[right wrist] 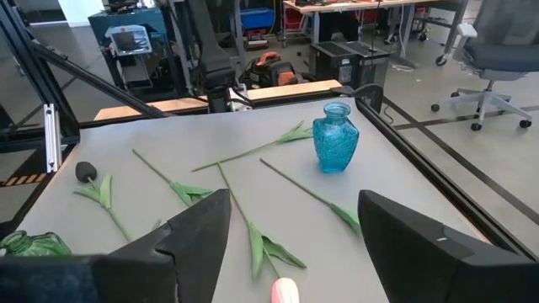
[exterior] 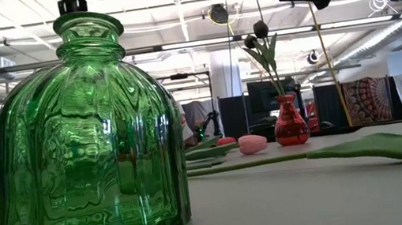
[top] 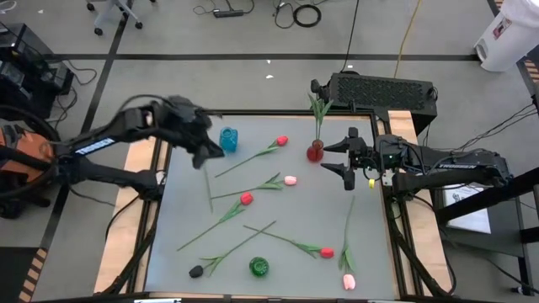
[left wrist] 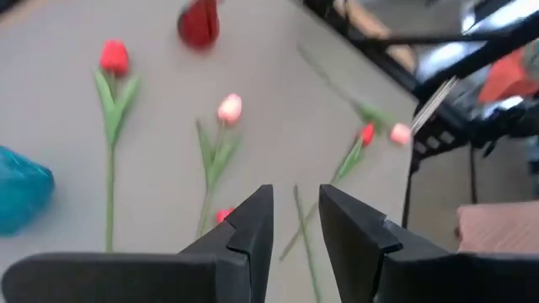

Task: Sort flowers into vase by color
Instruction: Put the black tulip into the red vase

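The big grey table fills the middle of the room. Two dark arms reach over it, one from the left and one from the right.

The left gripper is at the far left of the table, just beside the blue vase; its two fingers stand a little apart; a thin green stem runs in the gap between them and out toward the near side; I cannot tell if the fingers pinch it or just hang over it.

The right gripper is at the far right, close to the red vase; its fingers are spread wide with nothing in them.

The green vase sits at the near edge, about in the middle; nothing is in it; nothing is in the blue vase either.

Two black flowers stand in the red vase. The rest lie flat on the table. Three are red flowers: one far, one in the middle, one near and to the right. Two are pink flowers: one in the middle, one at the near right edge. One more black flower lies near, left of the green vase.
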Robot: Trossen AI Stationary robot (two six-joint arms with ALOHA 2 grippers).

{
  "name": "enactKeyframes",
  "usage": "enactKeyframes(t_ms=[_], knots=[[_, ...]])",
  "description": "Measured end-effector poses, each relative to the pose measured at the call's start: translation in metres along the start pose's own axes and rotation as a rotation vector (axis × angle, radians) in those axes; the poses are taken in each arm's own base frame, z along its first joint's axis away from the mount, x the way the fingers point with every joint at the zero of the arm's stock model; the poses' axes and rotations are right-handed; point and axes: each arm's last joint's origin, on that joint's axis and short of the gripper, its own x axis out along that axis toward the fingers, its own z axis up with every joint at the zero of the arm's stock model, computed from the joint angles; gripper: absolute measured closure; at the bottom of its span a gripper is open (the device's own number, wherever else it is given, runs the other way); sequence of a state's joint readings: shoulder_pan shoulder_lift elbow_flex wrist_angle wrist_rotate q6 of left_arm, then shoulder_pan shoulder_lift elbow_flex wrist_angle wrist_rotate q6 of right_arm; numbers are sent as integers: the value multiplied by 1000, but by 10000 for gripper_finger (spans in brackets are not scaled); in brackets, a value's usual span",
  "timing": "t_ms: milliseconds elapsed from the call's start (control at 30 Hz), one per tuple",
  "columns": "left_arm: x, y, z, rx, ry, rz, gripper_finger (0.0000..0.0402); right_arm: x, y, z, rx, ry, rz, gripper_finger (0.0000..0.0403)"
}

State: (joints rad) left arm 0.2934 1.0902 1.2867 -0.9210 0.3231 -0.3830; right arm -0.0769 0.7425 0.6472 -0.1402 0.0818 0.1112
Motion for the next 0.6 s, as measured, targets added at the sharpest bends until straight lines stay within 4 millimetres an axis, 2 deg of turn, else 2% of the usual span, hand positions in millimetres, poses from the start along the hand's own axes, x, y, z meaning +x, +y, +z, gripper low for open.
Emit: enactKeyframes(t_ms=[233, 600], knots=[[39, -25, -19, -31, 99, 105, 297, 0, 0, 0, 0, 1, 0, 150], [87, -57, -51, -170, 213, 225, 297, 0, 0, 0, 0, 2, 0, 150]])
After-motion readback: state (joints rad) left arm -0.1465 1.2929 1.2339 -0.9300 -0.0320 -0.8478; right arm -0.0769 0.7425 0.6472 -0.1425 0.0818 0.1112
